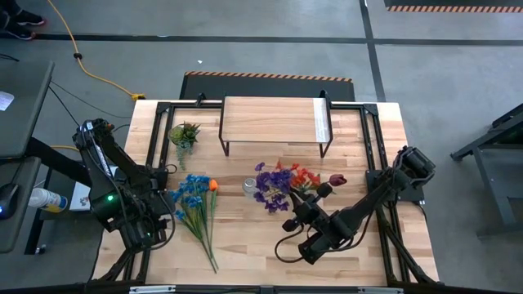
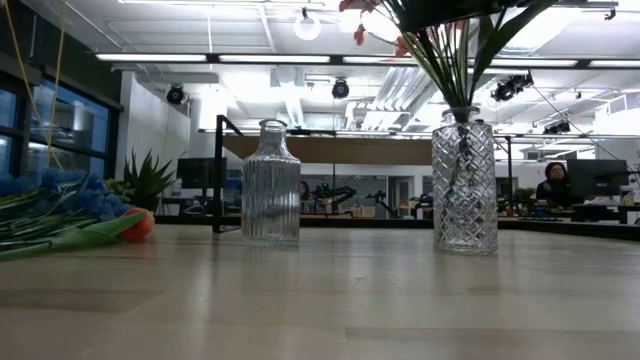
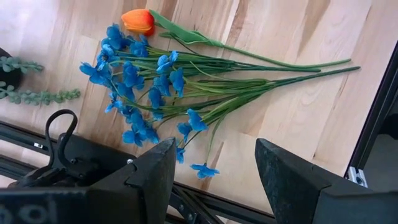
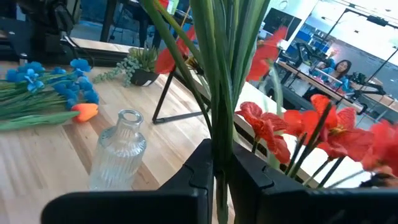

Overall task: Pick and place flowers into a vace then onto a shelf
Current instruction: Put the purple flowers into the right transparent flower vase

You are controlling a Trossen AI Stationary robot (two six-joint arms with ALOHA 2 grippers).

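Right gripper (image 4: 219, 177) pinching red/purple flowers' (image 1: 282, 184) stems, stems down in diamond-cut vase (image 2: 464, 185) mid-table. Left gripper (image 3: 211, 165) jaws spread, holding nothing, above blue bunch (image 1: 194, 200) lying by table's left edge. Ribbed vase (image 2: 270, 185) empty. Shelf (image 1: 274, 120) at far edge, bare.

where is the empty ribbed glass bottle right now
In the high view the empty ribbed clear glass bottle stands upright mid-table, between the blue flower bunch lying to its left and the diamond-cut glass vase of red and purple flowers.
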